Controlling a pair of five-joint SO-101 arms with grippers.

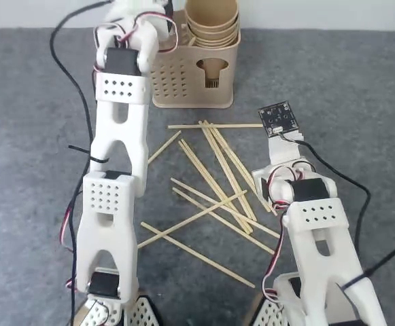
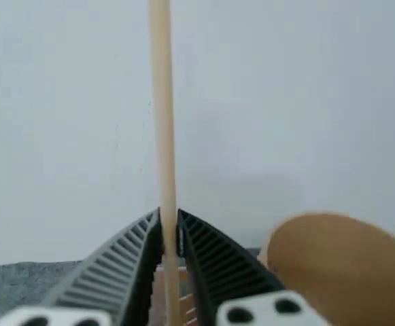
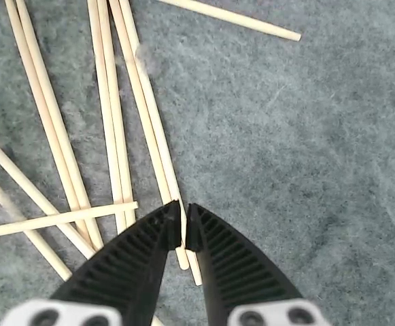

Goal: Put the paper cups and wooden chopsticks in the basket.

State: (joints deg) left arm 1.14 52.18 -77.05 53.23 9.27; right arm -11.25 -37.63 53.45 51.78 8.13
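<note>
My left gripper (image 2: 169,216) is shut on a wooden chopstick (image 2: 160,102), which stands upright between its fingers. It hangs over the left end of the beige slotted basket (image 1: 183,85) at the back of the table. Stacked paper cups (image 1: 213,20) sit in the basket's right half, and one cup (image 2: 340,265) shows just beside my left gripper. Several loose chopsticks (image 1: 214,180) lie scattered on the grey mat. My right gripper (image 3: 182,214) hovers shut just above the right side of that pile (image 3: 109,102), with nothing visibly held.
The grey mat (image 1: 360,88) covers the table, with bare room to the right of the basket and pile. A pale wall (image 2: 285,102) stands behind the basket. The left arm (image 1: 119,136) stretches along the pile's left side.
</note>
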